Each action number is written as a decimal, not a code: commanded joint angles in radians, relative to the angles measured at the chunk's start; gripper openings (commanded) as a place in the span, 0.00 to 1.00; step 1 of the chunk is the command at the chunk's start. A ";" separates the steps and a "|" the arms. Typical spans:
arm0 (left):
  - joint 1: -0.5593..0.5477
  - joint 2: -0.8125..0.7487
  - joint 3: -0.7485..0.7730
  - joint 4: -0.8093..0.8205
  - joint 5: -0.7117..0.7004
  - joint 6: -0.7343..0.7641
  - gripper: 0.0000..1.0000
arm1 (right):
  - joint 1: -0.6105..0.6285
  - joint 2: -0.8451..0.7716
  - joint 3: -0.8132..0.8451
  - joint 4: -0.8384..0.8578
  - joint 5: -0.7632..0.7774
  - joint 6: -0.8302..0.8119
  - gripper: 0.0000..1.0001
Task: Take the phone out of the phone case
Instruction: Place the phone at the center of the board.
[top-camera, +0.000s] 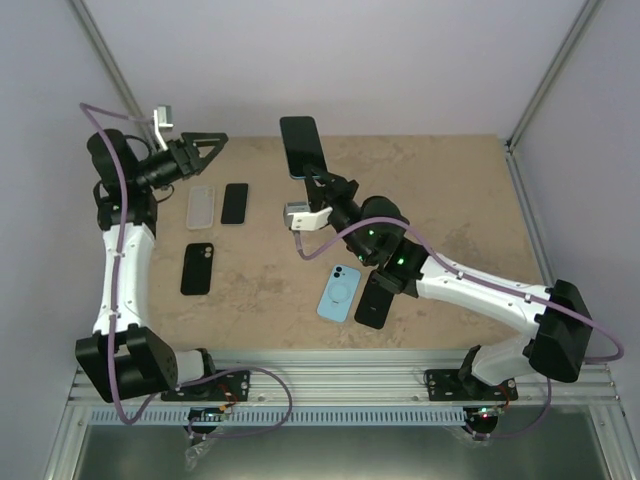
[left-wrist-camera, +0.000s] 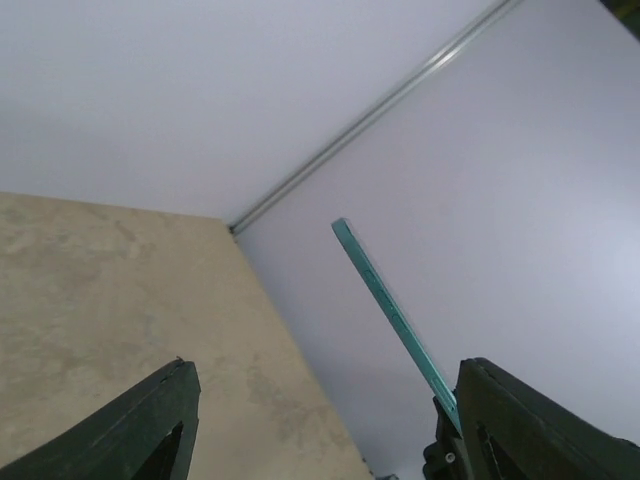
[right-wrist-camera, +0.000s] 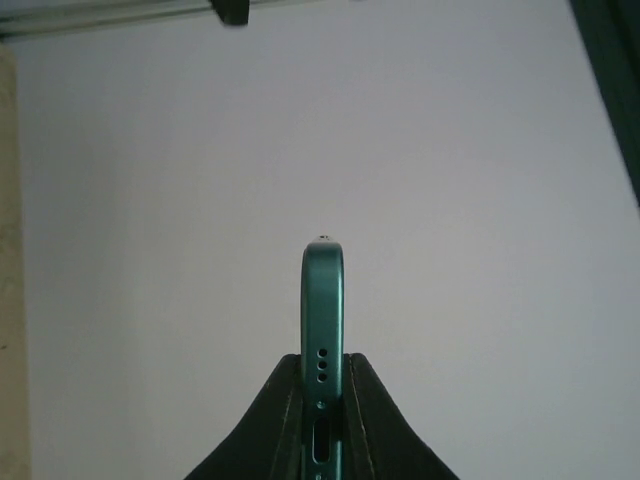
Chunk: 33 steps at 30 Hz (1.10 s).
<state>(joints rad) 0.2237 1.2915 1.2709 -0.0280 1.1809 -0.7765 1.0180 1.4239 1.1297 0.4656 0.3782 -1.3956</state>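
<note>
My right gripper (top-camera: 313, 176) is shut on the bottom end of a teal phone (top-camera: 300, 146) and holds it upright above the back of the table. In the right wrist view the phone (right-wrist-camera: 323, 300) stands edge-on between my fingers, and its speaker holes and port show. No case shows around it. A clear phone case (top-camera: 201, 207) lies flat on the table at the left. My left gripper (top-camera: 212, 148) hovers above it, open and empty, pointing at the phone. The phone's thin teal edge (left-wrist-camera: 390, 310) crosses the left wrist view beside the right finger of the left gripper (left-wrist-camera: 325, 400).
A black phone (top-camera: 234, 203) lies beside the clear case, and another black one (top-camera: 197, 268) is nearer the left arm. A light-blue case (top-camera: 339, 292) and a dark phone (top-camera: 373, 300) lie under the right arm. White walls enclose the tan table (top-camera: 450, 190).
</note>
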 joint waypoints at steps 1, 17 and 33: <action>-0.065 -0.036 -0.068 0.331 0.023 -0.314 0.73 | 0.044 -0.023 -0.008 0.209 0.025 -0.120 0.00; -0.282 -0.073 -0.212 0.570 -0.072 -0.508 0.56 | 0.119 0.003 -0.049 0.352 0.057 -0.300 0.00; -0.337 -0.058 -0.228 0.594 -0.089 -0.520 0.35 | 0.125 0.022 -0.081 0.392 0.059 -0.338 0.00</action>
<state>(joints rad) -0.1020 1.2392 1.0451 0.5610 1.1088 -1.3087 1.1358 1.4425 1.0546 0.7090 0.4339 -1.6890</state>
